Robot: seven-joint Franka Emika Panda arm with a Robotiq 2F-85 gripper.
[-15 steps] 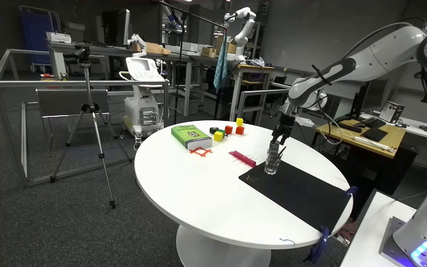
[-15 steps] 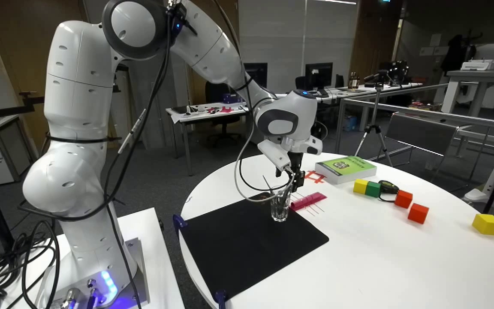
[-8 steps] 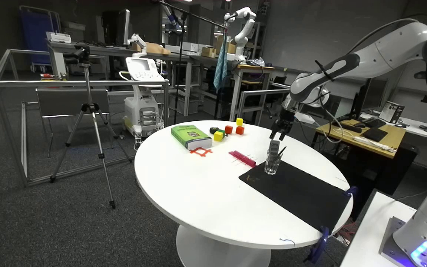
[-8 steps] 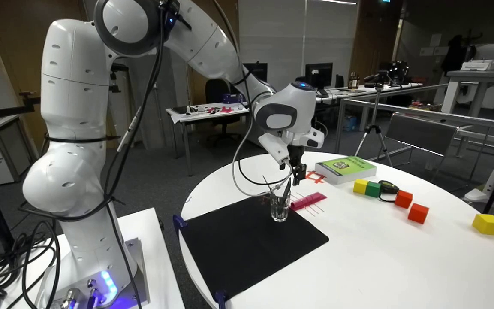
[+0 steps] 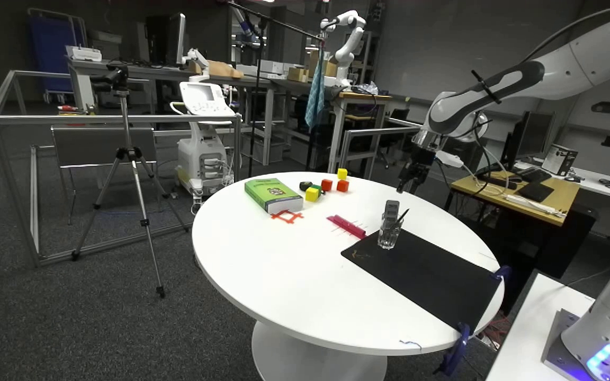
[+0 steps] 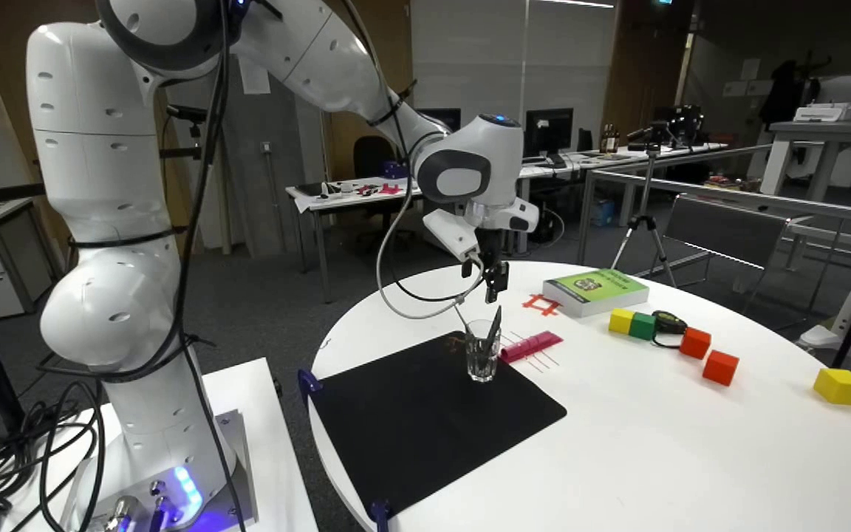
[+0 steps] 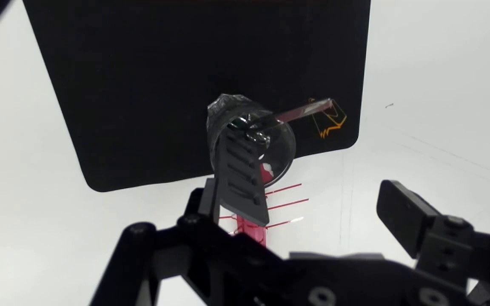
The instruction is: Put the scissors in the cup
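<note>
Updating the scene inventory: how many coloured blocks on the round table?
5: a yellow block beside a green block near the book; farther from it, a red block, another red block, and a second yellow block near the edge of the table. Both exterior views agree.

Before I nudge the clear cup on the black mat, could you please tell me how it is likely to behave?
The clear cup looks like glass, so it is probably stiff and breakable. It may tip easily, since a grey strip and a slender stick rise above its rim. Its shiny wall could feel slippery.
</note>
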